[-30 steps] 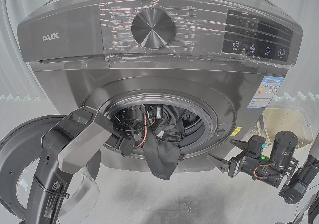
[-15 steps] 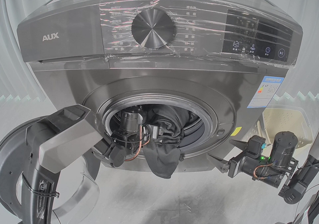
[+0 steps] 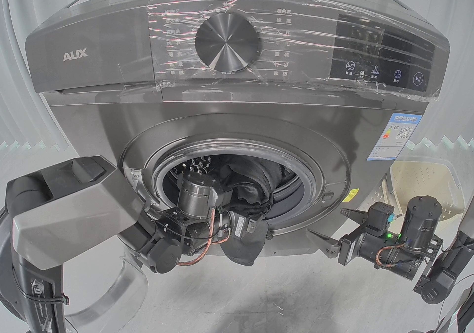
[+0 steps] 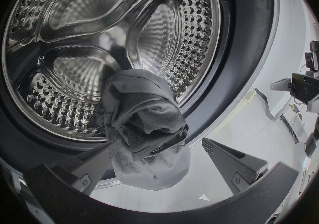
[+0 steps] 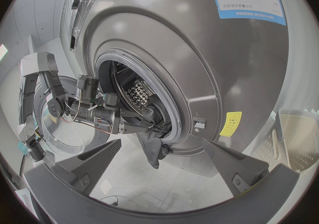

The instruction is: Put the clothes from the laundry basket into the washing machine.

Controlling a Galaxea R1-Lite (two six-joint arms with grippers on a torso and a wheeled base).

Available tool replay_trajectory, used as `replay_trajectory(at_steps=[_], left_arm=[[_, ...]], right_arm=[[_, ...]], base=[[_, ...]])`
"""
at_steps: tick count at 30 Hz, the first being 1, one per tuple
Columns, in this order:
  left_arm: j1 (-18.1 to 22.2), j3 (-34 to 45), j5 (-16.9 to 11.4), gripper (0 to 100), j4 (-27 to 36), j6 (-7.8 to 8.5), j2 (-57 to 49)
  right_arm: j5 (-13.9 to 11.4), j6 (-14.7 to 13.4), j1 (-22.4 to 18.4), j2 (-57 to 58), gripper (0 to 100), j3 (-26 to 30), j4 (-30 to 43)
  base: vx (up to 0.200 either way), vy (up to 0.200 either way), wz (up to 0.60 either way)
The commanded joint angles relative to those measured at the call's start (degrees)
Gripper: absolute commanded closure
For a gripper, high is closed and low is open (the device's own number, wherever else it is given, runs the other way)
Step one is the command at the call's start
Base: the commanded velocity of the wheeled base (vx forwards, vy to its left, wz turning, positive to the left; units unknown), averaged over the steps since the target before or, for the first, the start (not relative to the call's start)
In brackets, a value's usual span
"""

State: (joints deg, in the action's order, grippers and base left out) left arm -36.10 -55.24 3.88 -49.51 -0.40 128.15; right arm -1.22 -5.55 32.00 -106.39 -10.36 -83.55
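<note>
- Washer (image 3: 98, 122) stood with its door open.
- Basket (image 3: 425, 177) sat on the floor at its right.
- Dark garment (image 3: 245, 248) hung over the opening's lower rim, half inside.
- Left gripper (image 4: 160, 141), jaws apart, was at the garment.
- Right gripper (image 3: 330, 227), jaws apart, hung near the basket.

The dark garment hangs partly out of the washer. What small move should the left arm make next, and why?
Probably close the left gripper on the dark garment and push it deeper into the drum: the gripper is open at the opening, and the cloth hangs over the door rim, outside.
</note>
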Motion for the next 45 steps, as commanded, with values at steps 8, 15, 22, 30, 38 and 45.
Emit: replay_trajectory(at_steps=[8, 15, 22, 30, 38, 45], left_arm=[[-0.5, -9.3, -2.2, 0, -2.3, 0.05, 7.7], [-0.2, -16.1, -1.5, 0, -3.1, -0.13, 12.7], [0.7, -20.0, 0.3, 100, -3.8, -0.21, 15.0], [3.4, -31.4, 6.8, 100, -5.5, -1.53, 18.5], [6.5, -37.8, 8.5, 100, -5.8, -3.20, 20.3], [6.8, -37.3, 8.5, 0, -6.0, -3.20, 20.1]], right_arm=[[0.0, 0.0, 0.1, -0.1, 0, 0.2, 0.0], [0.0, -0.1, 0.1, -0.1, 0, 0.2, 0.0], [0.0, -0.1, 0.1, -0.1, 0, 0.2, 0.0], [0.0, -0.1, 0.2, -0.5, 0, 0.2, -0.1], [0.0, -0.1, 0.2, -0.6, 0, 0.1, -0.1], [0.0, -0.1, 0.2, -0.8, 0, 0.2, -0.1]], base=[[0.000, 0.000, 0.00], [0.000, 0.000, 0.00], [0.000, 0.000, 0.00], [0.000, 0.000, 0.00], [0.000, 0.000, 0.00], [0.000, 0.000, 0.00]])
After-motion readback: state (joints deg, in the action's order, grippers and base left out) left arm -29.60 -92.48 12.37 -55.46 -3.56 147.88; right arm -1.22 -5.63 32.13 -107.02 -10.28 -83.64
